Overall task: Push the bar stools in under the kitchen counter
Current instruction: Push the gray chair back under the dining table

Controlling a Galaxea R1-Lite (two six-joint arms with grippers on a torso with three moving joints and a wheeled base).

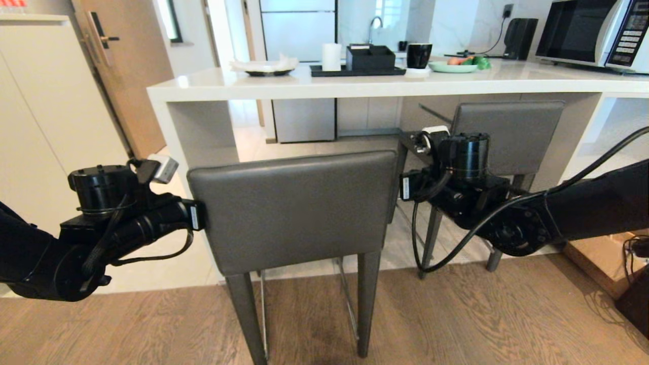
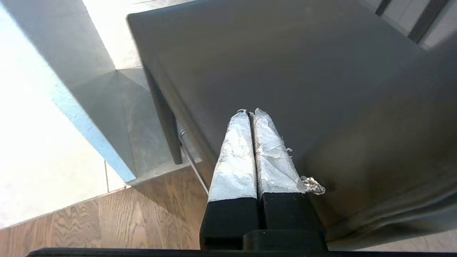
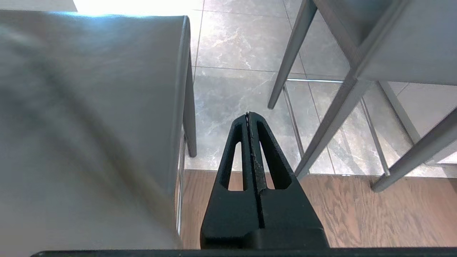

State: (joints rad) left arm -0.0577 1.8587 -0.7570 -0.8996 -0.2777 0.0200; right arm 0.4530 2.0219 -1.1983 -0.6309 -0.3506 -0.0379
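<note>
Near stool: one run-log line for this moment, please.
near stool out from kitchen counter | far stool tucked under | left gripper shut, at backrest's left side | right gripper shut, in gap between stools

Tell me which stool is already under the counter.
The far stool on the right; its backrest sits beneath the counter. The near stool stands out on the wood floor.

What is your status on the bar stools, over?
Left gripper shut, tips at near stool's backrest. Right gripper shut, in the gap between stools. Far stool already under kitchen counter. Nothing seen blocking.
</note>
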